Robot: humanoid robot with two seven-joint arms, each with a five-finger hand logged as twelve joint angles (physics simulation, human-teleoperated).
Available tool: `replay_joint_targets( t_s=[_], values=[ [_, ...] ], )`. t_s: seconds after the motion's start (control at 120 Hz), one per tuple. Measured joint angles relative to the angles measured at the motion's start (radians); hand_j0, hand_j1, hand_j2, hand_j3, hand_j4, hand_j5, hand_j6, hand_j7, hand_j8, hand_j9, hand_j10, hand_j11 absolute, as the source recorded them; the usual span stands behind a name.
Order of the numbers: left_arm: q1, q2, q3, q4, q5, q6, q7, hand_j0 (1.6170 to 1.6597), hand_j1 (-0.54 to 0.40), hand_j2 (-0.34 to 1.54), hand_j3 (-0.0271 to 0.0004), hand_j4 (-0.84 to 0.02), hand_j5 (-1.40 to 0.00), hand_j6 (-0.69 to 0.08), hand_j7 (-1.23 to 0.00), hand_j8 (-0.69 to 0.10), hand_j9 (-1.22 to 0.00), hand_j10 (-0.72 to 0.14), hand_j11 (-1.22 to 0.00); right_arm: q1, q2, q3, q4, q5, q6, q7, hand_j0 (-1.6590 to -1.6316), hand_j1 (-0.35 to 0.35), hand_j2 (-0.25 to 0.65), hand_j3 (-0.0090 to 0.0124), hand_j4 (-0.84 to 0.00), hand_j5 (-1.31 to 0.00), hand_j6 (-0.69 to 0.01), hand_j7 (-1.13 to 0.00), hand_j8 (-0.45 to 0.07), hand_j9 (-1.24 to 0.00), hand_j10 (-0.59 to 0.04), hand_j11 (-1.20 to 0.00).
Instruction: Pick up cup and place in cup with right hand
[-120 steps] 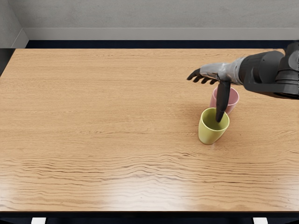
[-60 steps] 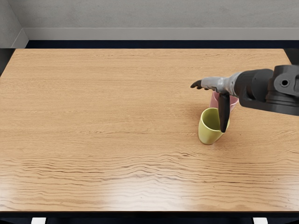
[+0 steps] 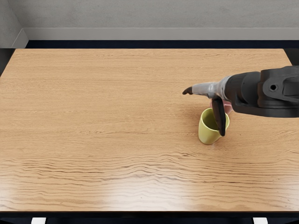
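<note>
Head view: the right hand point(image 3: 211, 90), fingers extended and holding nothing, is above the yellow cup point(image 3: 207, 132) and partly hidden pink cup point(image 3: 227, 108) on the worktop point(image 3: 103, 112). Either probably handles light, stiff, slightly slippery; grip its sidewall below the rim.

From where I stand, I see a plain grey wall point(image 3: 154, 13) with a paler board point(image 3: 154, 34) along its foot, and at the left this wall makes a corner. In front of it is a wide table point(image 3: 93, 116) of light brown wood, with wavy dark grain on the near part, where a soft white shine point(image 3: 140, 193) lies close to the front edge.
</note>
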State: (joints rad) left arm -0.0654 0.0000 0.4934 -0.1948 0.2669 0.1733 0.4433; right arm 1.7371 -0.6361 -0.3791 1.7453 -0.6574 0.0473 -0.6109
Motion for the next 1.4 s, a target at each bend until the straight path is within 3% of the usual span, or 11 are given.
replay_joint_targets(
  t_s=[0.725,0.808,0.883,0.9,0.925,1.033,1.117,1.258,1.4],
  values=[
    [-0.001,0.000,-0.001,-0.005,0.000,0.000,0.000,1.6581,0.349,0.00,0.0000,0.000,0.00,0.000,0.00,0.000,0.00,0.000,0.00,-0.039,0.093,-0.127,0.000,-0.108,-0.213,0.000,-1.6581,-0.290,-0.009,0.0000,-0.052,-0.07,-0.052,-0.07,-0.052,-0.07,-0.051,-0.07],
    [-0.001,0.000,-0.001,-0.006,0.000,0.000,0.000,1.6581,0.349,0.00,0.0000,0.000,0.00,0.000,0.00,0.000,0.00,0.000,0.00,-0.043,0.093,-0.133,0.000,-0.122,-0.224,0.000,-1.6576,-0.291,-0.107,0.0000,-0.068,-0.10,-0.074,-0.09,-0.070,-0.09,-0.069,-0.09],
    [-0.001,0.000,-0.001,-0.008,0.000,0.000,0.000,1.6581,0.349,0.00,0.0000,0.000,0.00,0.000,0.00,0.000,0.00,0.000,0.00,-0.051,0.093,-0.137,0.000,-0.137,-0.234,-0.001,-1.6582,-0.260,-0.085,0.0001,-0.099,-0.14,-0.110,-0.13,-0.103,-0.14,-0.104,-0.14],
    [-0.001,0.000,-0.001,-0.008,0.000,0.000,0.000,1.6581,0.349,0.00,0.0000,0.000,0.00,0.000,0.00,0.000,0.00,0.000,0.00,-0.053,0.093,-0.139,0.000,-0.138,-0.237,-0.001,-1.6572,-0.292,-0.032,-0.0001,-0.104,-0.15,-0.115,-0.14,-0.107,-0.15,-0.107,-0.15],
    [-0.001,0.000,-0.001,-0.008,0.000,0.000,0.000,1.6581,0.349,0.00,0.0000,0.000,0.00,0.000,0.00,0.000,0.00,0.000,0.00,-0.055,0.093,-0.140,0.000,-0.142,-0.239,-0.001,-1.6586,-0.235,-0.030,0.0001,-0.117,-0.16,-0.128,-0.15,-0.122,-0.16,-0.123,-0.16],
    [-0.001,0.000,-0.001,-0.009,0.000,0.000,0.000,1.6581,0.349,0.00,0.0000,0.000,0.00,0.000,0.00,0.000,0.00,0.000,0.00,-0.063,0.092,-0.145,0.000,-0.149,-0.251,-0.001,-1.6582,-0.151,-0.018,0.0000,-0.154,-0.21,-0.162,-0.20,-0.157,-0.20,-0.154,-0.20],
    [-0.001,0.000,-0.001,-0.009,0.000,0.000,0.000,1.6581,0.349,0.00,0.0000,0.000,0.00,0.000,0.00,0.000,0.00,0.000,0.00,-0.067,0.091,-0.147,0.000,-0.152,-0.254,-0.001,-1.6584,-0.061,0.012,0.0000,-0.191,-0.25,-0.195,-0.24,-0.194,-0.25,-0.098,-0.25],
    [-0.001,0.000,-0.002,-0.009,0.000,0.000,0.000,1.6581,0.349,0.00,0.0000,0.000,0.00,0.000,0.00,0.000,0.00,0.000,0.00,-0.069,0.091,-0.148,0.000,-0.155,-0.258,0.000,-1.6578,-0.030,-0.003,0.0000,-0.256,-0.33,-0.256,-0.33,-0.257,-0.33,-0.052,-0.33],
    [-0.002,0.000,-0.001,-0.009,0.000,0.000,0.000,1.6581,0.349,0.00,0.0000,0.000,0.00,0.000,0.00,0.000,0.00,0.000,0.00,-0.070,0.089,-0.148,0.000,-0.159,-0.262,0.000,-1.6575,-0.005,-0.029,0.0000,-0.298,-0.38,-0.298,-0.38,-0.298,-0.38,-0.176,-0.39]
  ],
)
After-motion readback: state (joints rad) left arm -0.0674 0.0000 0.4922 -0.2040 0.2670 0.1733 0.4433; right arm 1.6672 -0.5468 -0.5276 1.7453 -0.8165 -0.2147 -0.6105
